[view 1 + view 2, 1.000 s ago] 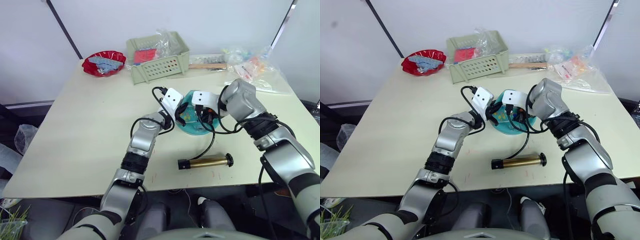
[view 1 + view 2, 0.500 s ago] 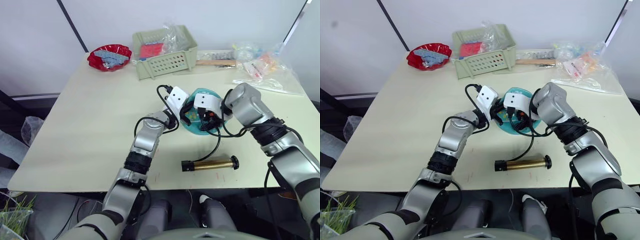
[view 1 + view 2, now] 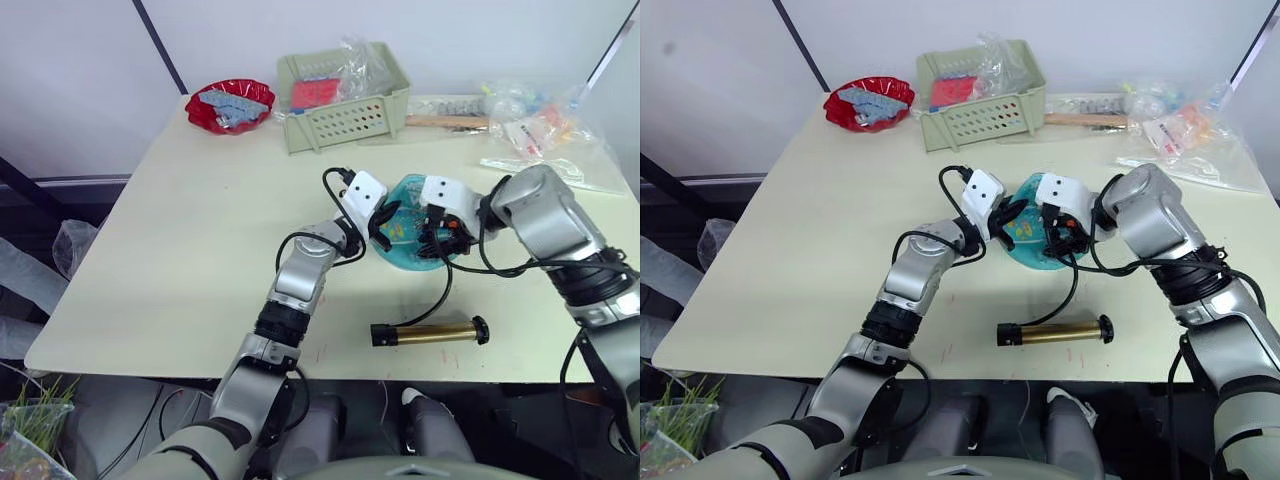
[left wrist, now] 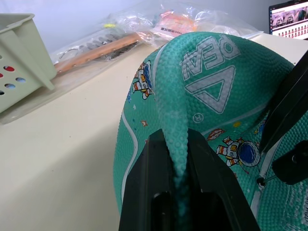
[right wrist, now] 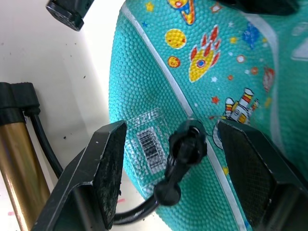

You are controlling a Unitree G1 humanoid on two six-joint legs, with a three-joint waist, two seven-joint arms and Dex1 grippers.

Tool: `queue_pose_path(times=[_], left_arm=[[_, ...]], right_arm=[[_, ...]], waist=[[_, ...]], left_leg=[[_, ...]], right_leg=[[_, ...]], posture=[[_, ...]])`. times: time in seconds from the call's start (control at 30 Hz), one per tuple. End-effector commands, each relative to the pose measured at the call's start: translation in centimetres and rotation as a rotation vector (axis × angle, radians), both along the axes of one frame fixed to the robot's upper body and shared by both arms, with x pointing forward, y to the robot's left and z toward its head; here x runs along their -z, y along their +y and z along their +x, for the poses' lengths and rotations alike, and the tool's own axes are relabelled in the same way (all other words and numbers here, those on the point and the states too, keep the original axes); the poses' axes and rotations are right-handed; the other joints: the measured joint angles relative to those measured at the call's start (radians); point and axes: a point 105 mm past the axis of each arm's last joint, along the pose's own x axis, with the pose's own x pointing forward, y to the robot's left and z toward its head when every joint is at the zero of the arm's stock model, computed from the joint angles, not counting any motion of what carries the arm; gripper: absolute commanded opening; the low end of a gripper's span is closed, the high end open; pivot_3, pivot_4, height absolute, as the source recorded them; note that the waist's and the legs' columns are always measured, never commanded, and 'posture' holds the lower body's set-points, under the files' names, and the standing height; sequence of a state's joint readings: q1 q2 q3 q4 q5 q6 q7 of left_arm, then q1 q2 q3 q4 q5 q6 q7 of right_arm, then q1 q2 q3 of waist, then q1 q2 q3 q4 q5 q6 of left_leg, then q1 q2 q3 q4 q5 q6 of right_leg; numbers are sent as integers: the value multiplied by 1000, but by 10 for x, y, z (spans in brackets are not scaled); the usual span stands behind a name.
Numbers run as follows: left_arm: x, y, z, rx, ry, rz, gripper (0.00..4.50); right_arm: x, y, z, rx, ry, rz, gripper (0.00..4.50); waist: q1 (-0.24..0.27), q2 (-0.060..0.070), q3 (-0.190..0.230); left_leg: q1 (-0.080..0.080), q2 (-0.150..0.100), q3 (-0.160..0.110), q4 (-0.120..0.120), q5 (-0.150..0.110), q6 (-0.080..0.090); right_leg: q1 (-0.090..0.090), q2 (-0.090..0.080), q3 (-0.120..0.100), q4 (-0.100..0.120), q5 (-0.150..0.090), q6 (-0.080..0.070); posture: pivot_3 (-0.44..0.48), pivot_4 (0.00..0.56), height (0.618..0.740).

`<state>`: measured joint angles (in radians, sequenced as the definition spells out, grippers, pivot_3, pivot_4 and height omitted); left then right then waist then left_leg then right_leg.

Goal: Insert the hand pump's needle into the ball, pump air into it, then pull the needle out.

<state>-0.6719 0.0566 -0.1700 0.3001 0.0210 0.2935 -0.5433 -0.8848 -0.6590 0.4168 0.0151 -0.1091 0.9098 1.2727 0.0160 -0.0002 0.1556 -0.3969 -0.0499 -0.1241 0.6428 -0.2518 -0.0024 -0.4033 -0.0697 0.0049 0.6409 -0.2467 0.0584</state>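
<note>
The ball (image 4: 207, 91) was pebbled teal rubber, matt, limp enough to fold into a ridge. The hand pump (image 3: 430, 332) had a shiny bronze-gold metal barrel with matt black plastic end caps and a smooth black rubbery hose (image 5: 41, 139). The needle (image 5: 185, 149) fitting looked glossy black plastic. The table (image 3: 190, 230) top was smooth, matt and cream. The basket (image 3: 345, 100) was pale green perforated plastic; the red bowl (image 3: 230, 103) was glossy.

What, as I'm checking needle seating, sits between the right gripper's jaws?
Right wrist view: the needle, with its black fitting, stands against the ball between the open jaws of the right gripper.
</note>
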Motion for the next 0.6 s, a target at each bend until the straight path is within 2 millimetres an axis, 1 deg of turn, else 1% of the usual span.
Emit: queue_pose_path(times=[0.03,0.13,0.2,0.37,0.5,0.6], left_arm=[[47,-1,-8,15,151,77,0],[47,-2,-8,18,150,75,0],[47,-3,-9,19,150,74,0],[50,-3,-10,17,154,78,0],[49,-4,-9,19,151,80,0],[49,-4,-9,20,150,81,0]], right_arm=[[-25,-14,2,108,-86,36,3153],[-26,-17,0,166,-84,46,3153],[-24,-16,-6,207,-47,63,3153],[-14,-12,-15,282,6,69,3153],[-8,-10,-13,329,18,76,3153],[-7,-4,-11,350,30,108,3153]], waist=[[0,0,0],[0,0,0],[0,0,0],[0,-1,0],[-1,-1,0],[-1,-1,0]], left_leg=[[0,0,0,0,0,0],[-1,0,-1,1,0,0],[-1,0,-1,1,0,0],[-1,-1,-2,2,0,0],[-1,-1,-2,2,0,0],[-1,-1,-2,3,0,0]], right_leg=[[0,0,0,0,0,0],[0,0,-1,1,0,0],[0,0,-2,1,0,0],[0,0,-2,1,0,0],[0,0,-2,1,0,0],[0,0,-2,2,0,0]], posture=[[0,150,740],[0,150,740],[0,150,740],[0,150,740],[0,150,740],[0,150,740]])
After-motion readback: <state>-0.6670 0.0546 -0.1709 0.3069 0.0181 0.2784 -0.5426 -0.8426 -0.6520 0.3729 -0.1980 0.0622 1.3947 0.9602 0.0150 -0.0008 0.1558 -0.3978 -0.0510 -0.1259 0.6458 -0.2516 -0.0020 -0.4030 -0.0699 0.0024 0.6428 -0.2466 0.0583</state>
